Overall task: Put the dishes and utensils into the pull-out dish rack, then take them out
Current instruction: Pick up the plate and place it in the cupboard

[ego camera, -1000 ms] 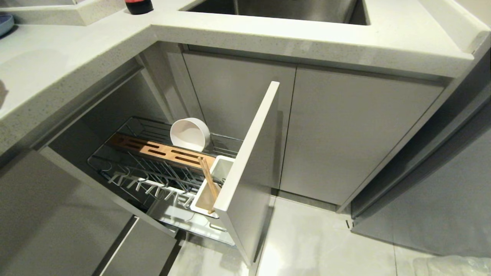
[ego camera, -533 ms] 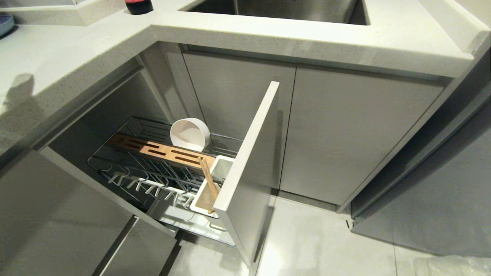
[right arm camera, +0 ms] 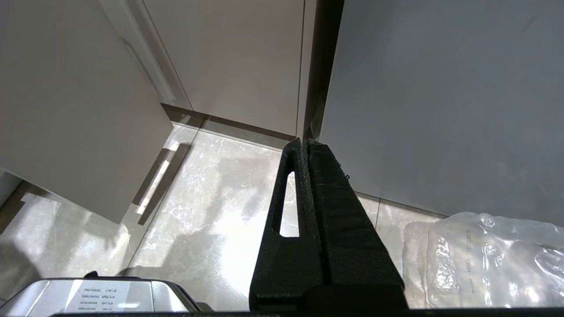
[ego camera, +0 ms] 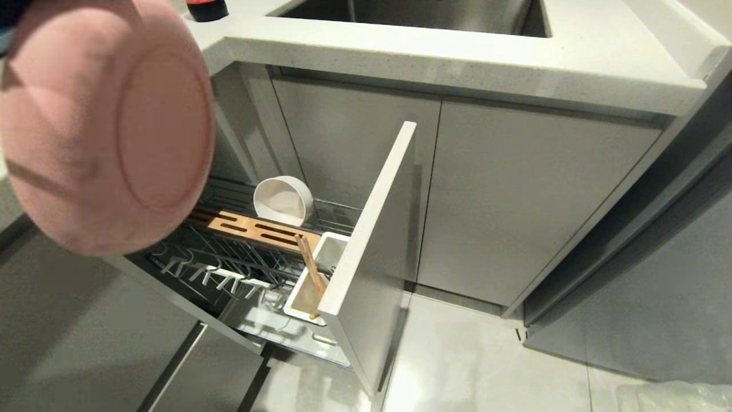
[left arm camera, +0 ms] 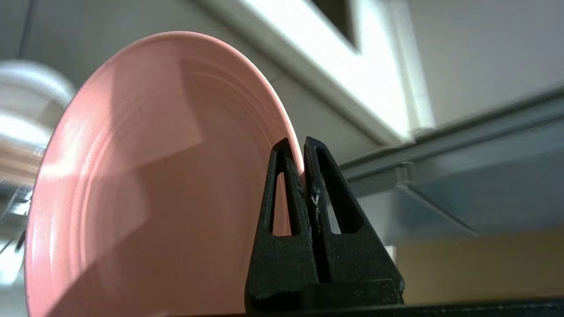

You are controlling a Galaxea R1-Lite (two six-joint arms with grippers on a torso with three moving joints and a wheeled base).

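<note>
The salmon-pink plate (ego camera: 103, 126) fills the upper left of the head view, tilted on edge with its underside toward the camera, above the pull-out dish rack (ego camera: 189, 252). My left gripper (left arm camera: 301, 149) is shut on the plate (left arm camera: 145, 185) at its rim; the gripper itself is hidden in the head view. In the rack, the cream-white bowl (ego camera: 283, 200) stands on edge behind the slotted wooden strip (ego camera: 251, 229). The chopsticks (ego camera: 311, 274) lean in the white utensil cup (ego camera: 311, 286). The spoon is out of view. My right gripper (right arm camera: 305, 143) is shut on nothing, low over the floor.
The rack's pale grey front panel (ego camera: 372, 263) juts toward me. A speckled countertop (ego camera: 457, 57) with a sink (ego camera: 423, 14) runs above. A dark bottle base (ego camera: 206, 8) stands on the counter. Crumpled clear plastic (right arm camera: 489, 259) lies on the tiled floor.
The pink plate has swung into the head view from the left, held over the rack's left end. The rack and its contents have not moved.
</note>
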